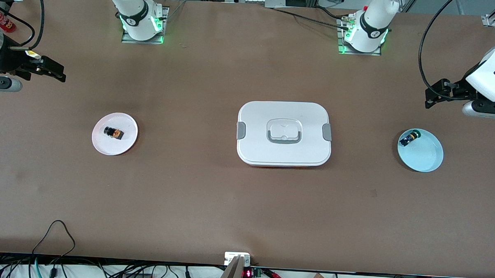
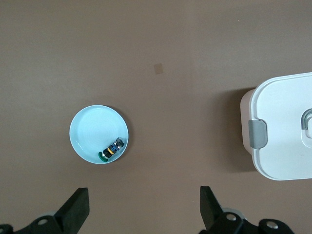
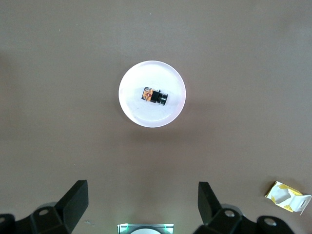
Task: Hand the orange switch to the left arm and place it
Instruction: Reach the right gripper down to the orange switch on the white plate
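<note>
Here, the small orange switch (image 1: 114,132), a black cylindrical button on an orange-tan block, lies on its side on a round white plate (image 1: 123,145) toward the right arm's end of the brown bench (image 1: 188,194). In the right wrist view the same switch (image 3: 154,96) sits near the middle of that plate (image 3: 141,112).

The large flat white box (image 1: 283,152) with grey side clips and a recessed grey-edged handle rests at the middle of the bench, well apart from both plates. Toward the left arm's end lies a round pale blue plate (image 1: 424,157) carrying a small blue-black switch with a green-yellow tip (image 1: 409,138) near its rim; the left wrist view shows that switch (image 2: 111,149) at the plate's edge (image 2: 87,131), with one clipped corner of the box (image 2: 278,126) to the side.

The right arm's black hand (image 1: 48,71) hangs in the air over bare bench at its own end, fingers (image 3: 73,204) spread wide apart and holding nothing. The left arm's black hand (image 1: 436,96) hangs over bare bench at the other end, its fingers (image 2: 75,209) likewise wide apart and empty. A crumpled yellow and white scrap (image 3: 287,196) lies on the bench near the right arm's base.
</note>
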You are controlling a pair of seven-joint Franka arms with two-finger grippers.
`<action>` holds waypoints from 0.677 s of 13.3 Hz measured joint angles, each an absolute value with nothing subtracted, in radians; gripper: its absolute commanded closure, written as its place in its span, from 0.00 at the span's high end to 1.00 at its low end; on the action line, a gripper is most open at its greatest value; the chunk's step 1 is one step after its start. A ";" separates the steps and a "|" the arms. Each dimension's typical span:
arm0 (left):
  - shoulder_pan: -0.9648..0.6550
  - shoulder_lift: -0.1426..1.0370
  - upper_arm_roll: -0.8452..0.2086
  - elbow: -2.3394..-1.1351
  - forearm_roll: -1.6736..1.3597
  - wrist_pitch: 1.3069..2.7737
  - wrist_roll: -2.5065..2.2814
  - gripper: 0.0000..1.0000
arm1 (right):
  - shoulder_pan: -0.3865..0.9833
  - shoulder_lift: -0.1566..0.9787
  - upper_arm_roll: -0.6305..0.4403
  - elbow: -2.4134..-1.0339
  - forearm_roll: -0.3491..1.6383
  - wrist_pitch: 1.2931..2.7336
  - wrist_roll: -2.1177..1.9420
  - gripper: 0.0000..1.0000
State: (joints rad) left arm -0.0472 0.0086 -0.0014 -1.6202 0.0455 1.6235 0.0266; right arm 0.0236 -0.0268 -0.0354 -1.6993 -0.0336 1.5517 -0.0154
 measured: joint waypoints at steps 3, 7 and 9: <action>-0.047 0.009 -0.001 -1.620 0.045 1.624 0.027 1.00 | 0.024 -0.027 -0.036 -1.699 -0.034 1.550 -0.015 1.00; -0.048 0.009 -0.001 -1.620 0.045 1.624 0.027 1.00 | 0.024 -0.026 -0.036 -1.699 -0.033 1.552 -0.015 1.00; -0.049 0.009 -0.001 -1.620 0.045 1.624 0.027 1.00 | 0.028 -0.019 -0.035 -1.701 -0.033 1.557 -0.015 1.00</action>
State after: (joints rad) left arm -0.0487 0.0089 -0.0015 -1.6202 0.0455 1.6235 0.0266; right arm 0.0275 -0.0186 -0.0345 -1.7005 -0.0328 1.5567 -0.0154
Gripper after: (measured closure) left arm 0.000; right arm 0.000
